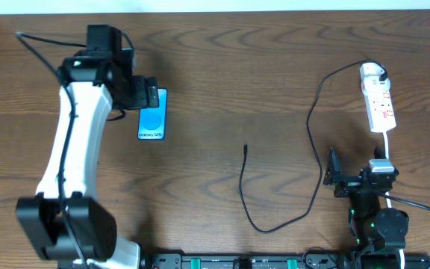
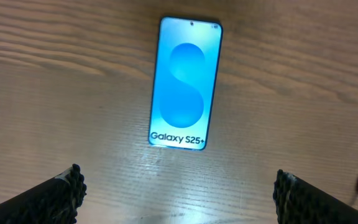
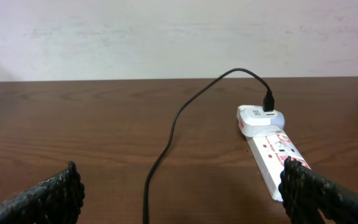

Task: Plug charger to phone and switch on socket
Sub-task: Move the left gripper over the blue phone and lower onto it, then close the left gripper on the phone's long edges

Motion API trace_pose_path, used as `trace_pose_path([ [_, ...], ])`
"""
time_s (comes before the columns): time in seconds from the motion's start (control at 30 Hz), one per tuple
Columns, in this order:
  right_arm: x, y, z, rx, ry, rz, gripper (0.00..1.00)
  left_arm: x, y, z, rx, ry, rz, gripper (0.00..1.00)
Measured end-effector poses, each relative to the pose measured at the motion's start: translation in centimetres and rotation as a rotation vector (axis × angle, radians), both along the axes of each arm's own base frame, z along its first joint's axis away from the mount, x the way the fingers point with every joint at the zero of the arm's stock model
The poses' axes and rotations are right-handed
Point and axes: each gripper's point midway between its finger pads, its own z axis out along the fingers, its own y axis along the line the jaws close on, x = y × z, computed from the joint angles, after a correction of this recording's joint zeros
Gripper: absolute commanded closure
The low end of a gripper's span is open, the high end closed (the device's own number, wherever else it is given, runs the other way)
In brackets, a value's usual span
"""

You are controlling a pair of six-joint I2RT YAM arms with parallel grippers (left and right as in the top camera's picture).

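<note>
The phone (image 1: 152, 113) lies flat and face up in the far left part of the tabletop, its long sides running from the far edge to the near edge. Its blue screen is lit and the black "Galaxy S25+" text sits at the near end (image 2: 186, 82). The left gripper (image 1: 144, 96) hangs over it with its fingers spread wide and nothing between them; in the left wrist view (image 2: 179, 183) the phone stands clear of both fingertips.

The socket (image 1: 379, 101) lies along the right edge near the far right corner, and its white cord (image 1: 387, 142) runs toward the near edge. A white adapter (image 3: 260, 118) is plugged into its far end, and the black plug of the charger (image 3: 173, 130) goes into the top of that adapter. From there the thin cable (image 1: 312, 119) curves leftward, runs toward the near edge, loops round and ends in a free tip (image 1: 245, 147) on bare wood near the middle of the table, well apart from the phone. Whether the socket's switch is on cannot be told.

The right gripper (image 1: 338, 175) sits by the near edge on the right side, released and empty (image 3: 180, 174), and faces the socket (image 3: 272, 155).
</note>
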Motion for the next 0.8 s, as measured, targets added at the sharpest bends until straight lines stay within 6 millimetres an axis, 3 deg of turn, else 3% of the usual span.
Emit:
trace_pose_path([
  [0.3,0.0,0.0,0.0,0.0,0.0,0.0,0.01,1.9,-0.4,-5.6,0.005,0.097,-0.018,0.02],
  [0.8,0.0,0.0,0.0,0.0,0.0,0.0,0.01,3.4,-0.5,-12.3,0.006,0.192,-0.018,0.02],
])
